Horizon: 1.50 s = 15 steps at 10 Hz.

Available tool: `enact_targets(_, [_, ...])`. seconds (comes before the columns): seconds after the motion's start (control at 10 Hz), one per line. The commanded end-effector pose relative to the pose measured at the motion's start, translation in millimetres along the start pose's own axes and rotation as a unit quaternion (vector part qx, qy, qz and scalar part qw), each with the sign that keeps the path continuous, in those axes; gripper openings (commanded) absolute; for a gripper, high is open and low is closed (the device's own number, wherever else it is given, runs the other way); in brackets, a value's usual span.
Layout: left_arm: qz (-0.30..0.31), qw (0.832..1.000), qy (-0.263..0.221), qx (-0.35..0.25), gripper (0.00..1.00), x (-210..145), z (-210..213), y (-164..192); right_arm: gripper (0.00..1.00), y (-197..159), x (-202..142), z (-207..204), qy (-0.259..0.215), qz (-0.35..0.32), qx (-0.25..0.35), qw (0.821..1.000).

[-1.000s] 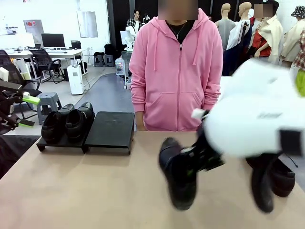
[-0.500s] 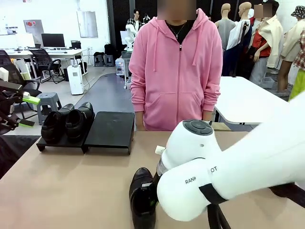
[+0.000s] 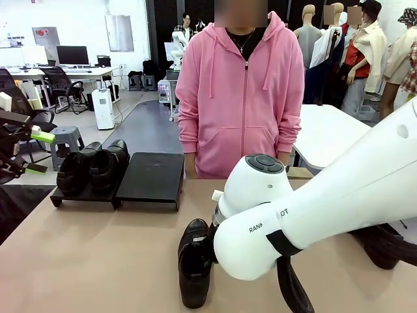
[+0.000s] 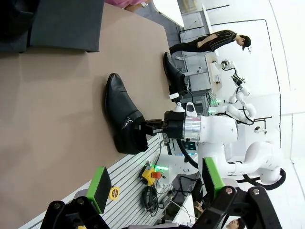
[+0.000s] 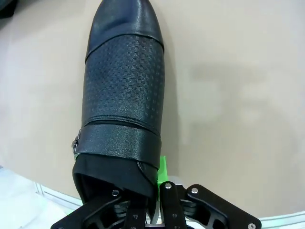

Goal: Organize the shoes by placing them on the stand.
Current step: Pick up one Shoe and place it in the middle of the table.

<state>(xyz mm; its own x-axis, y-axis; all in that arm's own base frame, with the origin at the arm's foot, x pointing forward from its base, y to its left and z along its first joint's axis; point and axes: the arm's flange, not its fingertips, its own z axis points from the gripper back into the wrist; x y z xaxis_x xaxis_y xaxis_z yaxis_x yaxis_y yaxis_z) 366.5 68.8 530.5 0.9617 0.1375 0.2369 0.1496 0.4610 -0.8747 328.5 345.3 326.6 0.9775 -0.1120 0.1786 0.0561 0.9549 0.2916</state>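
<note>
Nearest the robot, the right gripper is clamped on the back rim of a black shoe, toe pointing away. Whether the sole rests on the table or hangs just above it cannot be told. The leather looks stiff and glossy, likely slippery, so this thin rim seems the surest hold, though the toe may droop. The left gripper waits empty, fingers wide apart. Another shoe lies off to the right. Farther off, the stand has one half bare beside a pair, and a person stands behind.
</note>
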Motion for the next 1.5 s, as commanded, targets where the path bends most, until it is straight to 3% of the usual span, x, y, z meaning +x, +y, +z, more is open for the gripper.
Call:
enact_targets(0.0, [-0.008,1.000,0.003,-0.002,1.00,-2.1,2.3,0.1,0.00,10.2,-0.1,-4.8,-0.007,0.004,0.016,1.000])
enact_targets(0.1, [-0.008,1.000,0.003,-0.002,1.00,-2.1,2.3,0.1,0.00,9.0,1.2,-2.8,-0.007,0.008,0.026,1.000])
enact_targets(0.2, [-0.008,1.000,0.003,-0.002,1.00,-2.1,2.3,0.1,0.59,8.0,1.2,-1.0,-0.003,0.017,0.037,0.999])
enact_targets(0.3, [-0.008,1.000,0.003,-0.002,1.00,-2.1,2.3,0.1,1.00,7.7,0.5,-1.2,0.002,0.019,0.040,0.999])
enact_targets(0.6, [-0.008,1.000,0.003,-0.002,1.00,-2.1,2.3,0.1,1.00,4.7,-0.6,4.5,0.005,0.024,0.048,0.999])
enact_targets(0.8, [-0.008,1.000,0.003,-0.002,1.00,-2.1,2.3,0.1,1.00,-11.4,-1.0,42.0,0.008,0.034,0.066,0.997])
enact_targets(1.1, [-0.008,1.000,0.003,-0.002,1.00,-2.1,2.3,0.1,1.00,-81.7,-5.4,151.6,0.046,0.056,0.089,0.993])
enact_targets(1.4, [-0.008,1.000,0.003,-0.002,1.00,-2.1,2.3,0.1,1.00,-189.8,-12.0,245.8,0.120,0.067,0.144,0.980])
